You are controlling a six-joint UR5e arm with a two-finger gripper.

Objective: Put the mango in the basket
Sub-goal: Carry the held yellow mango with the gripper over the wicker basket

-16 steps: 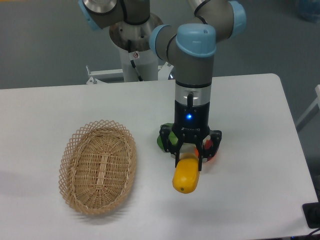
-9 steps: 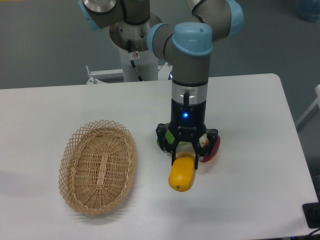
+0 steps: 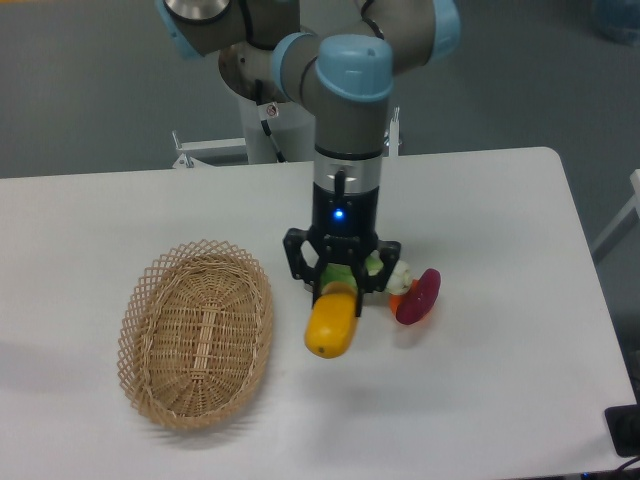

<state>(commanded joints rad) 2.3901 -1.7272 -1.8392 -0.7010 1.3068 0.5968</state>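
Single fixed camera view: gripper clamped on the top end of the mango, which hangs tilted just above the counter, between the basket and the leftover items. Since the earlier frames the arm has shifted left with the fruit, off the pile, so the magenta piece now sits uncovered, with the green leafy veg still partly hidden behind the gripper. Mango is near the basket's right rim but not over it. Judgement: transport phase, roughly midway; more leftward travel needed before release, and the mango must clear the lattice rim.
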